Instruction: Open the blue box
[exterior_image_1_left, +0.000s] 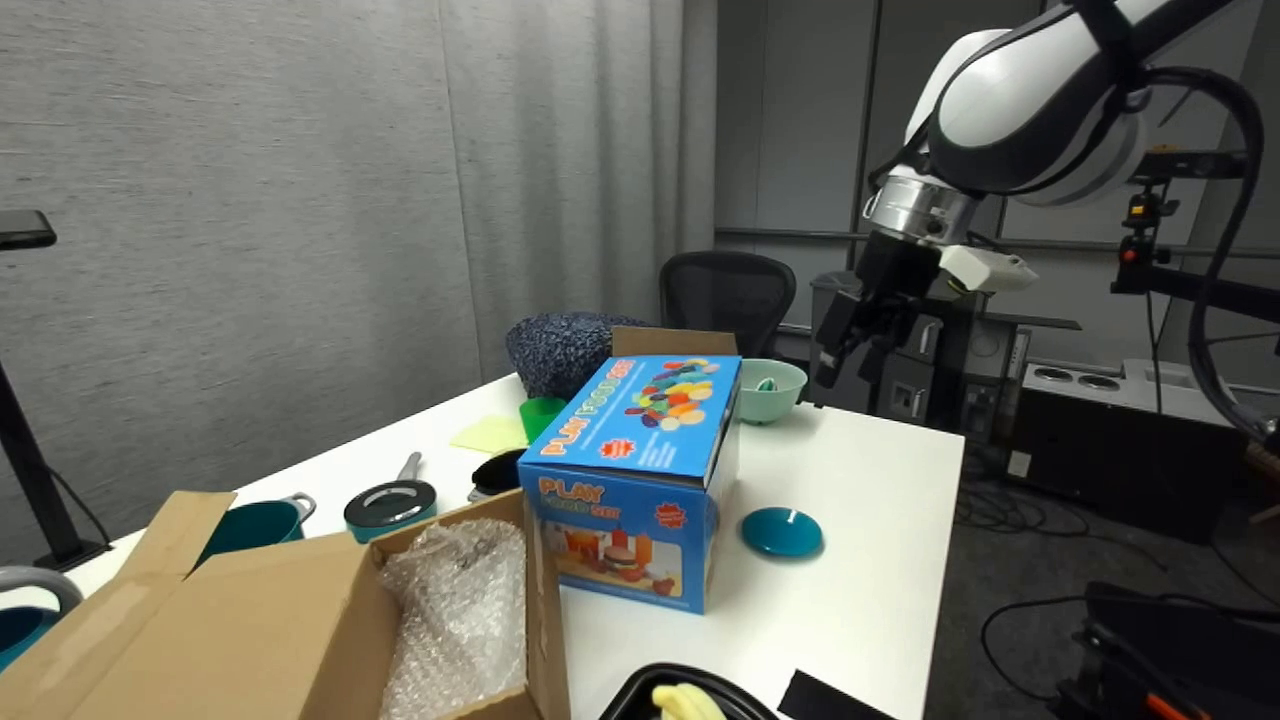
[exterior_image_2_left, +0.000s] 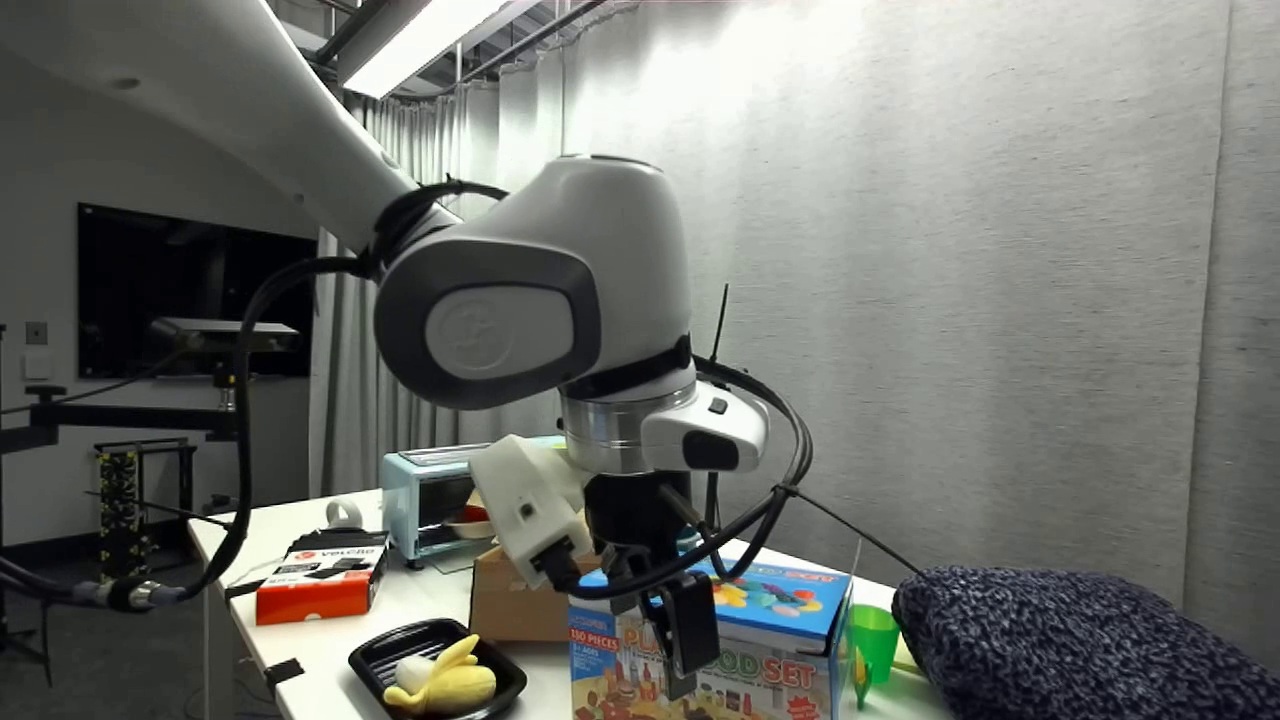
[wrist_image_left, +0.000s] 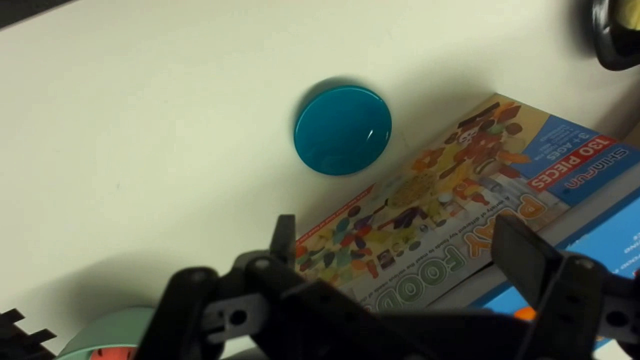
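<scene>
Blue box (exterior_image_1_left: 625, 440) on the white surface (exterior_image_1_left: 850, 470), one lower corner behind the brown carton (exterior_image_1_left: 270, 620) in an exterior view; carton cut off by the frame. Brown cardboard strip (exterior_image_1_left: 675, 343) shows above the box's far edge, base hidden, whose unclear. Black tray (wrist_image_left: 606, 52) and pale green bowl (wrist_image_left: 112, 326) cropped in the wrist view. Count: one blue box, one carton, one teal plate (exterior_image_1_left: 782, 533), one tray, one green bowl. Hand (wrist_image_left: 402, 245) in the air, two fingers wide apart.

From here I see the box (exterior_image_1_left: 640, 470) blue, printed in many colours. The plate (exterior_image_1_left: 782, 533) reads teal, the bowl (exterior_image_1_left: 775, 403) mint.
</scene>
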